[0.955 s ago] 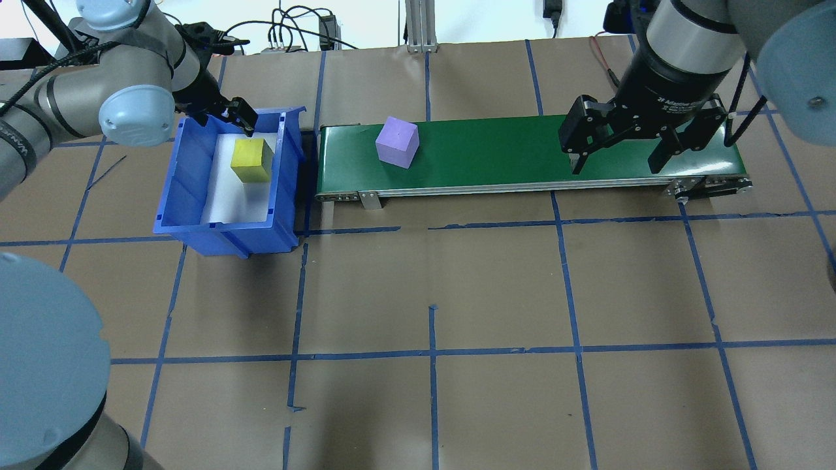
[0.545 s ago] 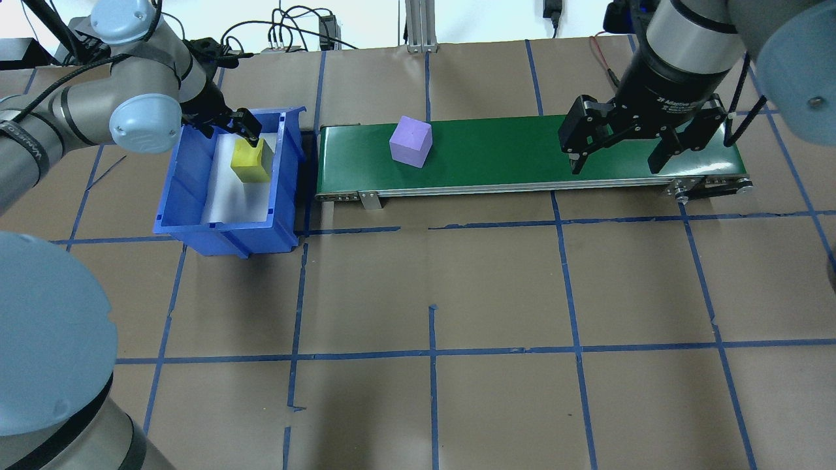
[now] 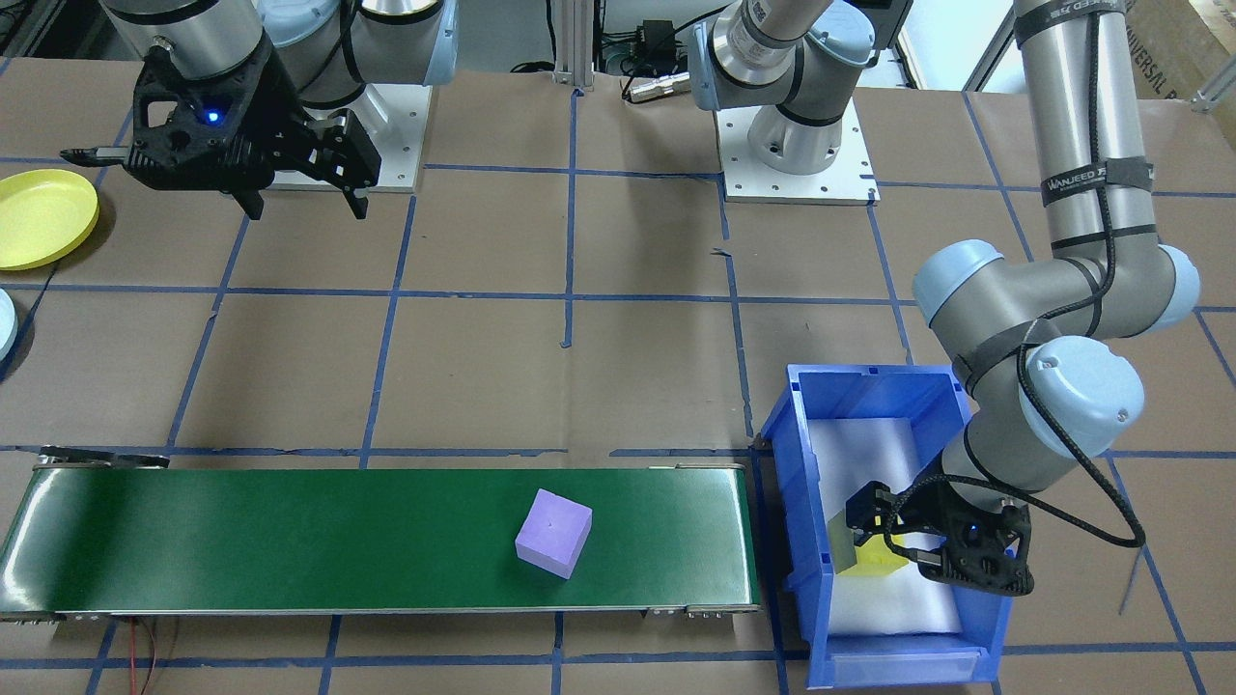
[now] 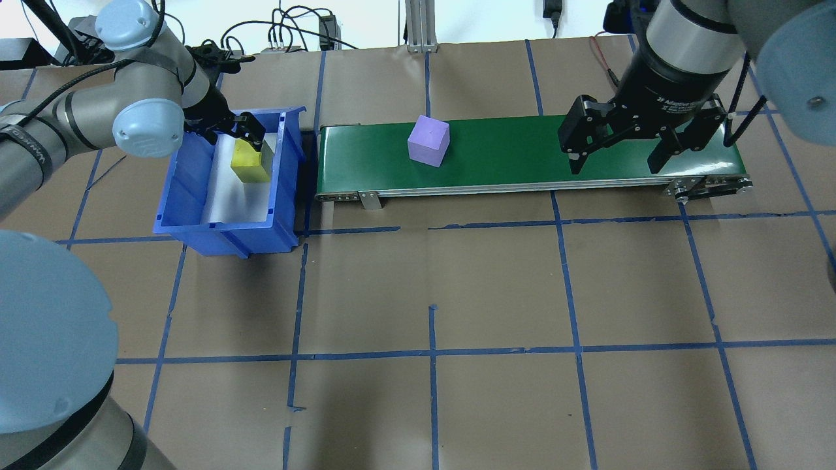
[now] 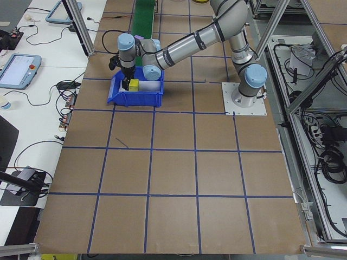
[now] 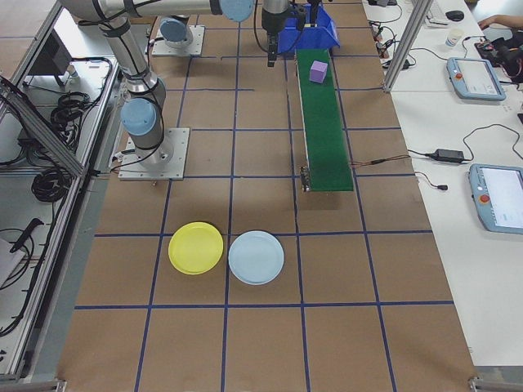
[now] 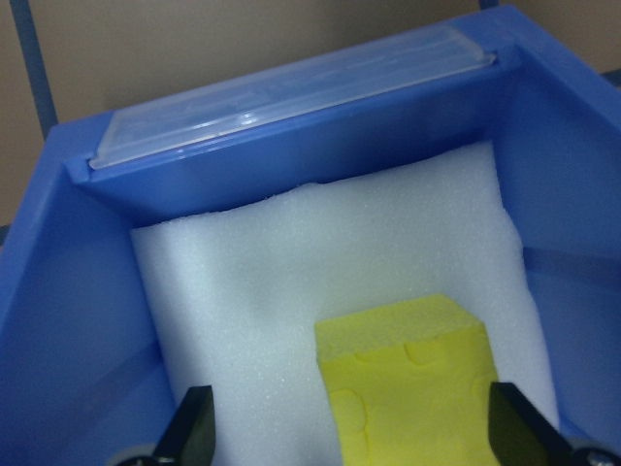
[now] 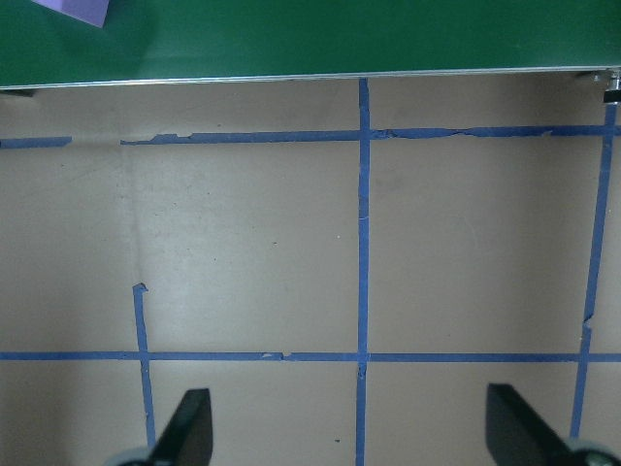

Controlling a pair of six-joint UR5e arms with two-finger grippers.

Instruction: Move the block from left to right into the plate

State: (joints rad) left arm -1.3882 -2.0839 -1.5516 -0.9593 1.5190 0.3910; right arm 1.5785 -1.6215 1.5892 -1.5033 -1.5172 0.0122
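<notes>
Overhead exterior showed the purple block (image 4: 428, 141) had slid further along the green belt (image 4: 522, 156) toward the right gripper (image 4: 612, 156), which waited wide open over the bare tabletop beside the belt. The left gripper (image 4: 247, 134) had dropped lower into the blue bin (image 4: 196, 215), around the yellow block (image 4: 250, 162).

Left wrist view showed its fingers (image 7: 190, 437) spread wide, not squeezing yet.

Exterior right showed the yellow plate (image 6: 196, 247) still empty, near the worktop's robot-side edge, so no block had arrived.
</notes>
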